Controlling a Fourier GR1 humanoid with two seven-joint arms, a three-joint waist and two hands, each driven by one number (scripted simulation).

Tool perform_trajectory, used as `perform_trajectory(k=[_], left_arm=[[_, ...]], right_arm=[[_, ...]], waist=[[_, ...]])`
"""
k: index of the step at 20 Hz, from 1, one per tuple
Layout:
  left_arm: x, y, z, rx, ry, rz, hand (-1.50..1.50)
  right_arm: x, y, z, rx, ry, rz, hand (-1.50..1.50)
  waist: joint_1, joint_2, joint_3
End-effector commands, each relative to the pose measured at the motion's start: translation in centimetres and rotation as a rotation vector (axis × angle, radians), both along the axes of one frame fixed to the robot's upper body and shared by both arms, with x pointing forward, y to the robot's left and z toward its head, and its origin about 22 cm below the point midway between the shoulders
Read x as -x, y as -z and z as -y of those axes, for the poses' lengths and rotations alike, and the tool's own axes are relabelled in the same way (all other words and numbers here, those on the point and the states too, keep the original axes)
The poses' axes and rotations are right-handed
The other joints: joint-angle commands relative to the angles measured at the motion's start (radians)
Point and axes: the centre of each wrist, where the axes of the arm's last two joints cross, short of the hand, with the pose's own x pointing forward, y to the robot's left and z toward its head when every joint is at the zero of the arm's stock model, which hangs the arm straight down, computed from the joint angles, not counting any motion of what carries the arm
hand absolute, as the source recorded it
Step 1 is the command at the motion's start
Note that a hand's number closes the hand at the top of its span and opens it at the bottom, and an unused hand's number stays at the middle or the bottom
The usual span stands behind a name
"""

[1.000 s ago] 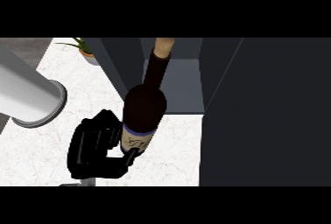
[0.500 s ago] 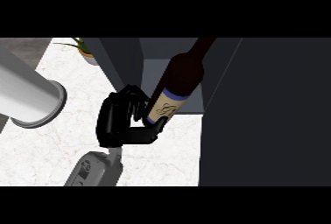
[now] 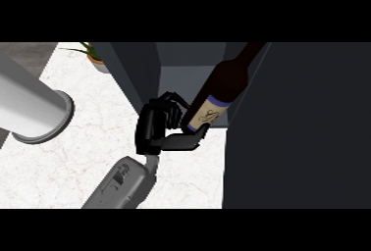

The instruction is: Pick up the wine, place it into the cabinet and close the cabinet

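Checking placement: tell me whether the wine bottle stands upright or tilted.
Tilted: the wine bottle leans, neck toward upper right, inside the cabinet opening.

Dark glossy glass wine bottle (image 3: 225, 93) with paper label; white veined marble-look desk (image 3: 80, 162); matt grey cabinet (image 3: 138, 73).

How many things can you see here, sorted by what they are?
Wine bottle: 1
Cabinet: 1
Potted plant: 1
Robot hand: 1
Grey cylinder at the left: 1
Total: 5
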Motion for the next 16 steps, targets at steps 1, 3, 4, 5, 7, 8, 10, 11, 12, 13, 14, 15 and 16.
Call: perform_trajectory(k=[1, 3, 4, 5, 7, 8, 10, 11, 12, 13, 14, 15, 16], left_arm=[[-2.0, 0.0, -0.4, -0.003, -0.022, -0.028, 1.50], [-1.2, 2.3, -0.7, -0.004, -0.020, -0.055, 1.50], [-0.7, 3.2, 0.4, 0.004, -0.039, -0.051, 1.50], [-1.1, 2.6, 0.2, -0.007, -0.033, -0.052, 1.50], [-1.6, 3.3, 1.2, -0.013, -0.060, -0.044, 1.50], [-0.7, 3.5, 0.0, -0.010, -0.048, -0.050, 1.50], [-0.1, 4.6, 0.7, -0.026, -0.077, -0.083, 1.50], [-1.2, 5.2, 1.0, -0.024, -0.072, -0.084, 1.50], [-0.4, 6.4, 0.7, -0.006, -0.067, -0.095, 1.50], [-1.9, 6.1, -0.1, -0.007, -0.055, -0.105, 1.50], [-2.0, 6.1, 0.1, -0.018, -0.080, -0.102, 1.50], [-2.8, 4.5, 1.0, -0.006, -0.081, -0.106, 1.50], [-0.9, 7.1, -0.3, -0.002, -0.048, -0.113, 1.50]], right_arm=[[0.8, -0.2, 1.5, -0.011, -0.011, 0.001, -1.50], [0.5, 0.9, 0.4, 0.021, -0.013, 0.011, -1.50], [0.0, -0.4, 0.3, 0.009, -0.013, 0.004, -1.50], [1.5, 1.0, 0.5, 0.009, -0.013, 0.001, -1.50], [0.6, -0.7, -0.4, -0.018, -0.005, 0.015, -1.50], [-1.3, 1.1, -1.7, 0.006, -0.004, 0.020, -1.50], [-1.3, 1.2, -0.7, 0.001, 0.017, 0.000, -1.50], [-0.7, -0.6, -0.9, 0.010, -0.021, 0.005, -1.50], [0.9, -0.4, -0.4, -0.002, -0.002, 0.005, -1.50], [0.6, -1.8, -0.2, 0.000, -0.004, 0.016, -1.50], [-0.6, -0.2, 0.1, -0.005, 0.000, -0.014, -1.50], [1.2, -2.3, -0.3, -0.015, -0.002, 0.003, -1.50], [0.3, 0.0, -0.1, 0.002, 0.007, 0.004, -1.50]], waist=[[-0.001, 0.000, 0.000], [0.001, 0.000, 0.000], [-0.002, 0.001, 0.000], [-0.001, 0.000, 0.000], [-0.004, 0.001, 0.000], [0.006, 0.000, 0.000], [0.002, 0.000, 0.000], [-0.005, 0.001, -0.001], [-0.007, 0.001, 0.000], [-0.004, 0.001, 0.000], [-0.003, 0.001, 0.000], [-0.006, 0.001, -0.001], [-0.001, 0.000, 0.000]])
